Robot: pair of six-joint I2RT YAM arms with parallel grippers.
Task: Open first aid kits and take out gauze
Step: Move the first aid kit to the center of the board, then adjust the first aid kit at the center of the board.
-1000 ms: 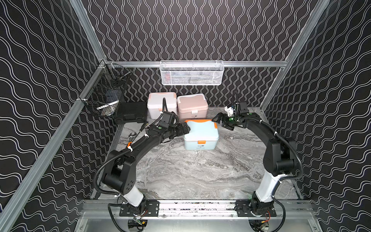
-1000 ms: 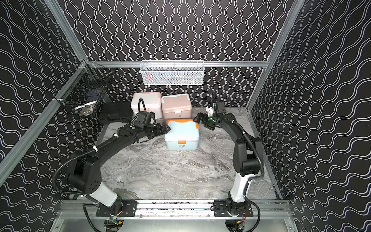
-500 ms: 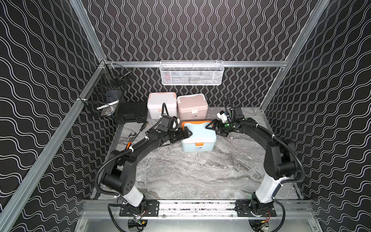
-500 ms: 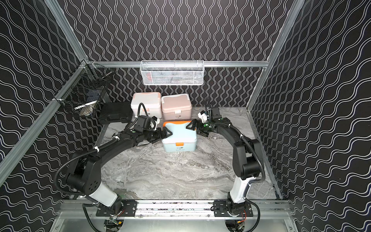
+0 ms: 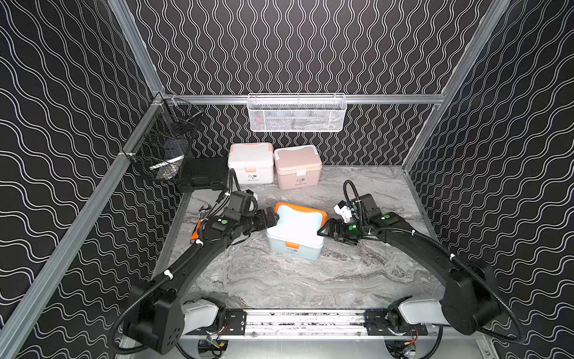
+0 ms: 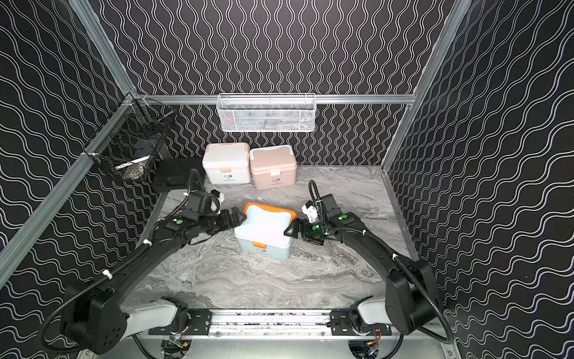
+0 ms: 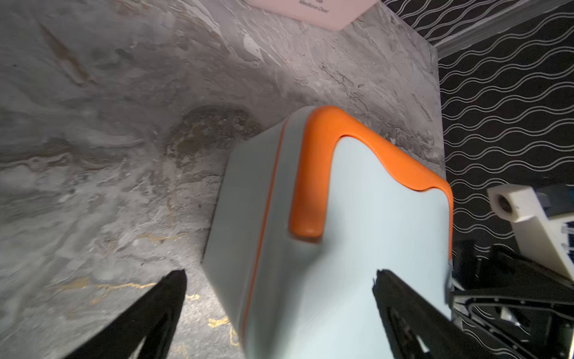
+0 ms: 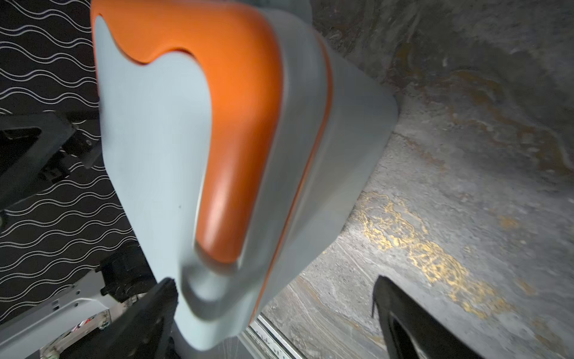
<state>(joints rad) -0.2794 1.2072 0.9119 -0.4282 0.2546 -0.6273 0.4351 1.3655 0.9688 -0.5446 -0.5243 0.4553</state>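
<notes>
Jaws spread, the left gripper (image 5: pixel 274 218) and right gripper (image 5: pixel 321 232) are flanking the light blue kit (image 5: pixel 295 252); its lid (image 5: pixel 296 222) is hiding contents.

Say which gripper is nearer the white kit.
Left. The left gripper is on the blue kit's side toward the white kit; the right gripper is on the opposite side.
</notes>
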